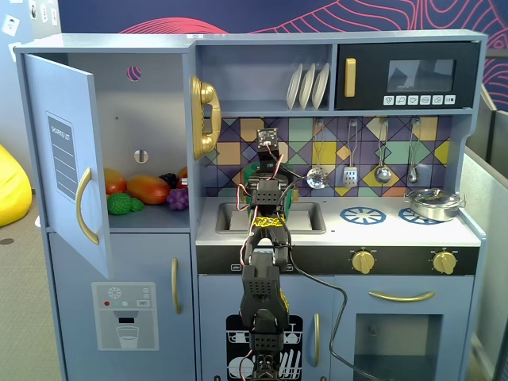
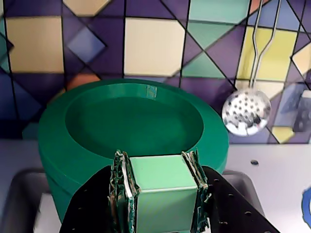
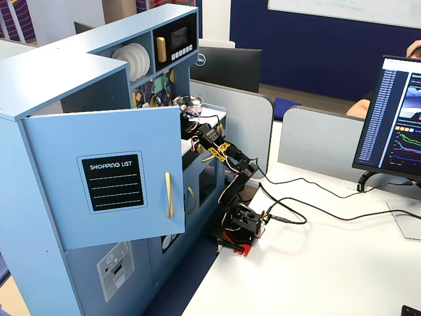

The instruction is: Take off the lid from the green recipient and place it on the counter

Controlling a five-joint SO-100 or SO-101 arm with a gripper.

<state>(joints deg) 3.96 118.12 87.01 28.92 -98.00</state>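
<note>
1. Gripper (image 2: 163, 194): nearest in the wrist view, both fingers pressed against the sides of a light green handle (image 2: 163, 182), clamped on it.
2. Lid (image 2: 133, 121): round, dark green, dished top, seated on the green recipient (image 2: 63, 189) directly under the gripper.
3. Counter (image 2: 272, 165): white, beside and behind the pot; sink recess (image 1: 309, 218) in a fixed view.
4. Slotted spoon (image 2: 246, 111): hangs against the tiled backsplash (image 2: 155, 46), farthest back.
5. Silver pan (image 1: 432, 204): on the right burner, well apart.
</note>
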